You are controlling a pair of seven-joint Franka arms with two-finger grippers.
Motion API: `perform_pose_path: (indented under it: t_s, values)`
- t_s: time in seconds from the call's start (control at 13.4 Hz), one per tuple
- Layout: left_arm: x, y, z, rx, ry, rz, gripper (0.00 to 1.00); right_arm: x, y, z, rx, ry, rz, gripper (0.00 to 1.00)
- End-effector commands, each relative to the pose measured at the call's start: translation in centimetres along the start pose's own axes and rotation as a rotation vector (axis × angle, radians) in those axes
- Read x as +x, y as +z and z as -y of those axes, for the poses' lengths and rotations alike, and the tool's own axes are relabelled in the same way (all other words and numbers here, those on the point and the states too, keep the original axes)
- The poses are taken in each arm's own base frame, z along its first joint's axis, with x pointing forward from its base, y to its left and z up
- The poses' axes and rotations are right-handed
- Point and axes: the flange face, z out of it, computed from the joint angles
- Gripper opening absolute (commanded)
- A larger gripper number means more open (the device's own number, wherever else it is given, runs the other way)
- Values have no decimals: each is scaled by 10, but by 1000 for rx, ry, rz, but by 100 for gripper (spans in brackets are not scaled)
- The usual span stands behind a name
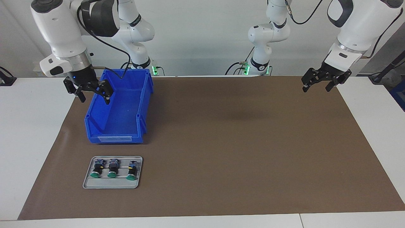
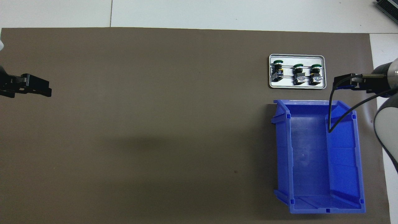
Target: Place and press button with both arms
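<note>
Green-capped buttons, three alike, lie side by side on a grey tray, caps pointing away from the robots. The right gripper, fingers apart, hangs above the blue bin and is probably nearer; the left gripper, also spread, waits well apart.

A white table fills most of the room in view, and a brown mat covers its middle, leaving white strips bare at both ends and along the edge farthest from the robots. A seam splits the tabletop near that edge. A plain pale wall rises past the table's other long edge. Even light falls across the mat, with one soft shadow near its middle.
</note>
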Motion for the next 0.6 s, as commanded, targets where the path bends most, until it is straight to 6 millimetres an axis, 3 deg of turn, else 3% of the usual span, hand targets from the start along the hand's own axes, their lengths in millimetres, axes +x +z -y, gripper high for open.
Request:
perform_pose_path:
  t_s: [0.0, 0.22, 0.52]
  values:
    - [-9, -1, 3, 9, 2, -3, 100, 37, 61, -3, 10, 2, -43, 100]
    - [-9, -1, 4, 9, 0, -3, 100, 73, 156, -4, 0, 5, -99, 100]
    - [-9, 0, 2, 9, 3, -1, 100, 75, 240, 4, -3, -19, -94, 100]
